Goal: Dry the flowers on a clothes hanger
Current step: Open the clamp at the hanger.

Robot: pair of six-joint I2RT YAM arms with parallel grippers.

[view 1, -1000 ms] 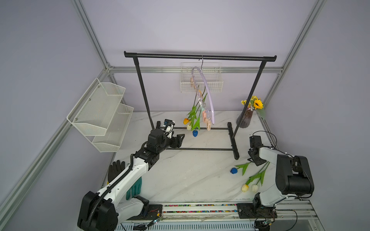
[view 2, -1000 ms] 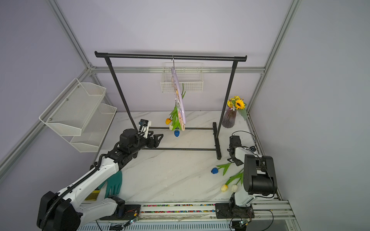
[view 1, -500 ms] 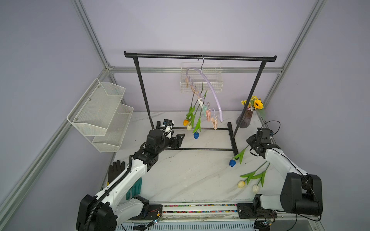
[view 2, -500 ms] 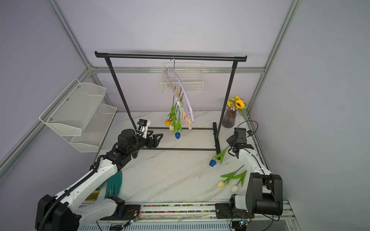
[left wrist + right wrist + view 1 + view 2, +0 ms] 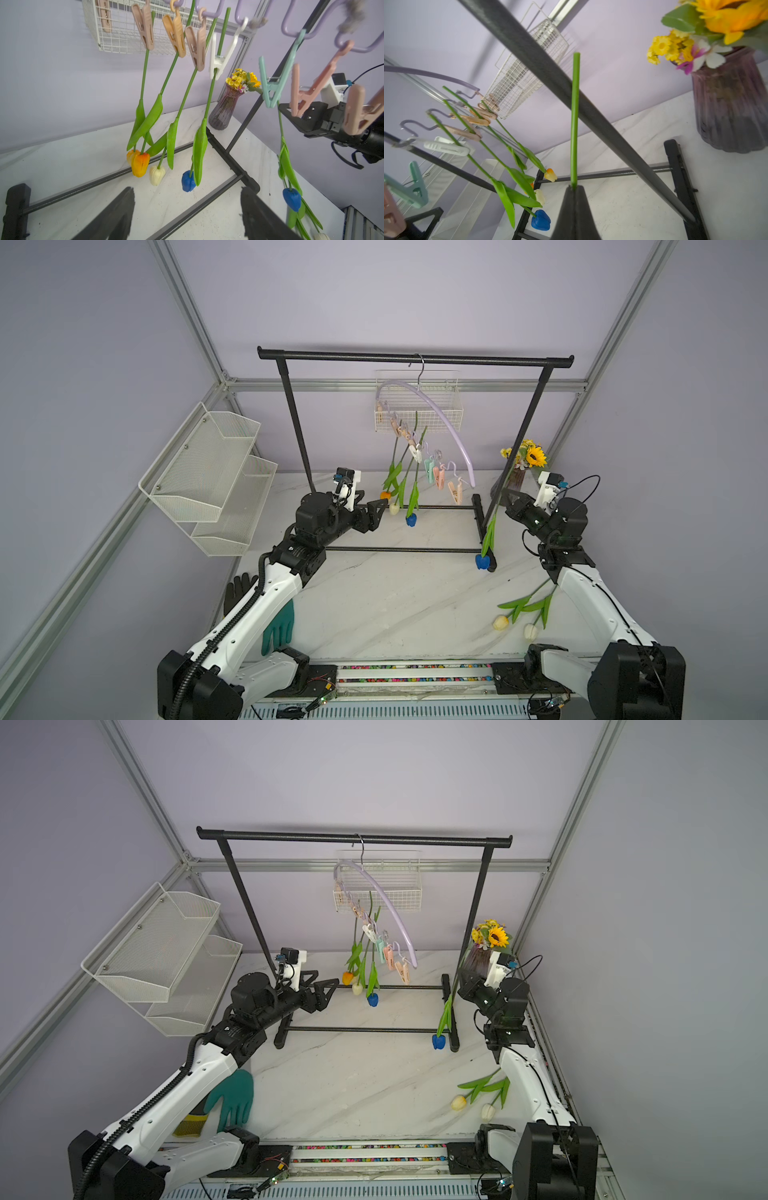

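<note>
In both top views the left fingers (image 5: 375, 508) stood wide apart and empty, close to the hung heads. The right fingers (image 5: 514, 497) were pinched on the stem of a blue tulip (image 5: 482, 561). It hung nearly upright, head down, beside the right post of the rack (image 5: 415, 358). The lilac hanger (image 5: 446, 425) hung tilted from the bar with four flowers (image 5: 411, 497) pegged on it, all heads down. Two cream tulips (image 5: 500, 622) lay flat on the surface (image 5: 395, 605) by the right arm, heads toward the front.

From the left wrist, the left fingers (image 5: 116, 214) gaped with nothing between them. The flowers (image 5: 145, 124) showed long green stems and drooping leaves, with two orange-yellow heads, one cream and one blue.

From the right wrist, the right fingers (image 5: 574, 209) met around the stem (image 5: 574, 116), its cut end sticking out straight past the tips.
</note>
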